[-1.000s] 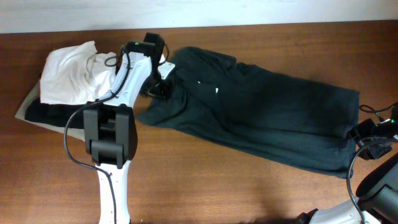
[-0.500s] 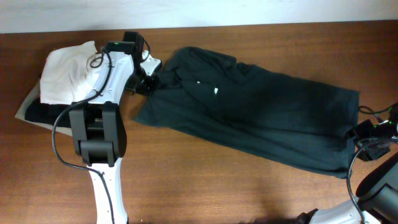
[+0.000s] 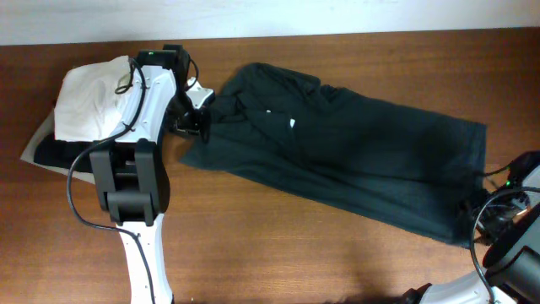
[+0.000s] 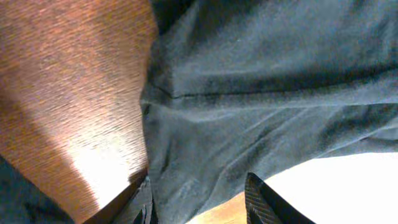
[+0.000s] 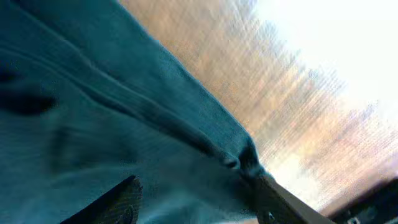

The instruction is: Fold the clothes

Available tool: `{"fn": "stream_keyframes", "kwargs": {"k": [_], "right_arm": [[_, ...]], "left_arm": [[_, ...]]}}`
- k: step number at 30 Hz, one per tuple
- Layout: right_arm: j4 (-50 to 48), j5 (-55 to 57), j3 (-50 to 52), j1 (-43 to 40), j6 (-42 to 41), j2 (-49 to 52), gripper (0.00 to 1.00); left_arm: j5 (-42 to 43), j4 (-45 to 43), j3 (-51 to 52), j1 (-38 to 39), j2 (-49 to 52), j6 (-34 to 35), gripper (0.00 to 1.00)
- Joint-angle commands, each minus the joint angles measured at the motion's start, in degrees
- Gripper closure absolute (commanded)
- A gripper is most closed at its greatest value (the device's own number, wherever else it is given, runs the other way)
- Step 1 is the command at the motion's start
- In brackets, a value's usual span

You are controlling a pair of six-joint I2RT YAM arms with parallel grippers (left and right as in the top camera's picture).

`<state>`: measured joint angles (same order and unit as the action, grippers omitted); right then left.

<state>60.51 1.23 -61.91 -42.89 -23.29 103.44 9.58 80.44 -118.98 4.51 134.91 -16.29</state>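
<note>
1. The T-shirt (image 3: 337,160), very dark teal, lies spread and wrinkled on the desk (image 3: 295,262). It runs on a diagonal from 10 o'clock to 4 o'clock in the overhead view.
2. The left gripper (image 3: 192,122) sits at the 9 o'clock edge of the T-shirt, just above the fabric.
3. In the left wrist view, the left gripper (image 4: 199,202) is about half open. Fabric and desk show in the gap between its fingers (image 4: 142,205), and the gripper holds nothing.
4. The right gripper (image 3: 485,211) sits at the 4 o'clock corner of the T-shirt.
5. In the right wrist view, the right gripper (image 5: 196,196) is more than half open and holds a folded hem of the T-shirt.
6. A folded white garment (image 3: 89,105) rests on a beige cloth (image 3: 38,143) at 9 o'clock of the left gripper, apart from the T-shirt.
</note>
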Motion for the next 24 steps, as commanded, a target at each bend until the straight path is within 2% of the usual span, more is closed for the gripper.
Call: {"fn": "stream_keyframes", "kwargs": {"k": [1, 2, 3, 4, 5, 6, 7, 9, 11, 15, 18, 19, 21, 24], "right_arm": [[0.1, 3.1, 2.9, -0.4, -3.9, -1.1, 0.46], [0.5, 4.3, 3.1, -0.6, -4.8, -1.1, 0.52], [1.3, 4.7, 3.2, -1.1, -5.8, -1.1, 0.54], [2.1, 4.9, 3.2, -1.8, -5.8, -1.1, 0.5], [2.3, 4.8, 3.2, -2.7, -6.0, -1.1, 0.43], [1.8, 4.8, 3.3, -3.7, -6.7, -1.1, 0.53], [0.8, 4.8, 3.3, -4.5, -7.3, -1.1, 0.63], [-1.0, 4.8, 3.2, -6.3, -7.2, -1.1, 0.78], [-1.0, 4.8, 3.1, -8.3, -7.2, -1.1, 0.87], [0.5, 4.7, 1.1, -9.3, -5.6, -1.1, 0.91], [2.9, 5.1, -2.9, -9.3, -5.4, -1.1, 0.91], [3.4, 4.7, -4.0, -9.3, -5.0, -1.1, 0.9], [3.0, -2.8, -4.4, -9.3, -1.7, -1.1, 0.68], [3.3, -9.7, -4.4, -9.3, 2.4, -1.1, 0.54]], "left_arm": [[4.2, -0.2, 4.7, -0.2, -0.6, 0.0, 0.53], [4.2, -0.4, 6.3, -0.2, -0.6, 0.0, 0.57], [4.2, -1.0, 8.3, -0.2, -0.6, 0.0, 0.66], [4.2, -1.2, 10.0, -0.2, -0.6, 0.0, 0.69], [4.2, -1.6, 11.6, -0.2, -0.6, -0.1, 0.81], [3.6, -1.7, 12.8, -0.2, -0.6, 0.0, 0.95], [1.4, -1.3, 13.2, -0.2, -0.6, 0.0, 1.0], [-1.7, -0.1, 13.2, -0.3, -0.6, 0.0, 1.0], [-2.1, 2.1, 13.2, -1.0, -0.6, 0.0, 1.0], [-1.9, 8.0, 13.2, -2.4, -1.3, 0.6, 0.99], [-2.6, 9.5, 13.2, -2.8, -5.1, 1.4, 0.99], [-3.8, 9.2, 13.2, -3.1, -7.3, 1.9, 0.99], [-3.8, 7.8, 13.2, -3.5, -10.6, 2.1, 0.99], [0.5, 4.4, 13.9, -3.5, -10.7, 2.1, 0.63]]}}
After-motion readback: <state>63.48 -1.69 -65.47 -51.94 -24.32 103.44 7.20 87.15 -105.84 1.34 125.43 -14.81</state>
